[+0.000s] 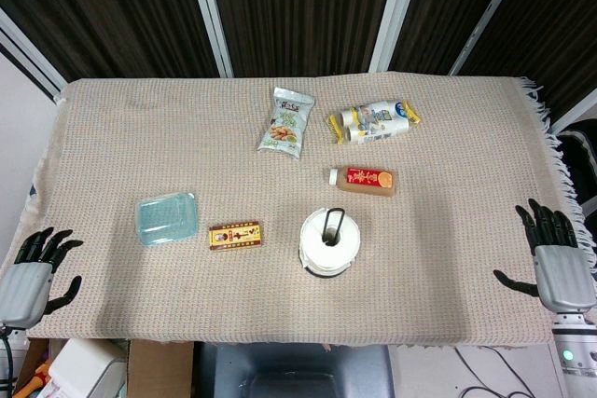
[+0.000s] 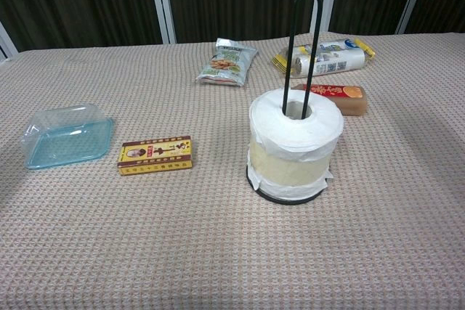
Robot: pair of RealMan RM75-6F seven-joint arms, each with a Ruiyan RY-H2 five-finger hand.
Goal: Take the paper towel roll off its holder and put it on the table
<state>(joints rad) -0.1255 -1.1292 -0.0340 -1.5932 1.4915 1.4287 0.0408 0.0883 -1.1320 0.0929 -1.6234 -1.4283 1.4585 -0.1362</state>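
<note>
Between idle hands, paper towel roll (image 1: 329,241)

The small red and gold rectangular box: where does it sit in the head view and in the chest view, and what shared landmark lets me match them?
Head view: the small red and gold rectangular box lies left of centre, around the middle of the table's depth.
Chest view: it lies at left-centre.
Shared landmark: the white paper towel roll on its black wire holder, to the box's right in both; the clear blue plastic tray lies to its left.
</note>
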